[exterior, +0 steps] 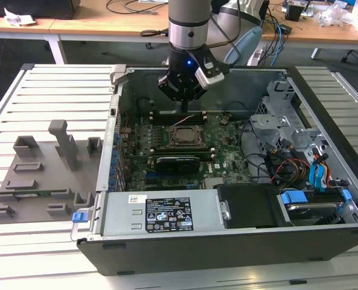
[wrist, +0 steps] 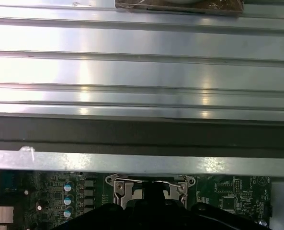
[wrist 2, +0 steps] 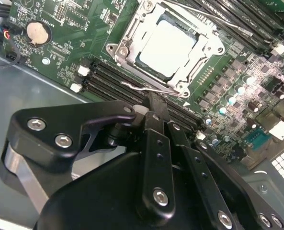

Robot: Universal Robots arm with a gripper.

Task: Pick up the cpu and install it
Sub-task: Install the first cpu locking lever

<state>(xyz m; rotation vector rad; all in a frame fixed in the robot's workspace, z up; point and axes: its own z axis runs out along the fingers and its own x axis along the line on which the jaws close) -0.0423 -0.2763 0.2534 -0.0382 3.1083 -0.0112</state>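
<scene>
The cpu (wrist 2: 168, 43) shows its pale silvery top and lies flat inside the metal socket frame (wrist 2: 199, 60) on the green motherboard (exterior: 227, 158). In the exterior view the socket (exterior: 183, 136) sits mid-board inside the open computer case. My gripper (exterior: 185, 107) hangs just above the board, behind the socket toward the case's back wall. Its two black fingers (wrist 2: 157, 103) are pressed together with nothing between them, their tips a little off the frame's edge. In the first wrist view the socket frame (wrist: 125, 188) peeks out past the gripper (wrist: 153, 190).
Grey fixture blocks (exterior: 40, 175) stand on the slatted table at the exterior view's left. A drive cage (exterior: 275, 130) with coloured cables (exterior: 317, 172) takes up the case's right side. A labelled grey cover (exterior: 166, 214) lies along the front. Memory slots (wrist 2: 113, 76) run beside the socket.
</scene>
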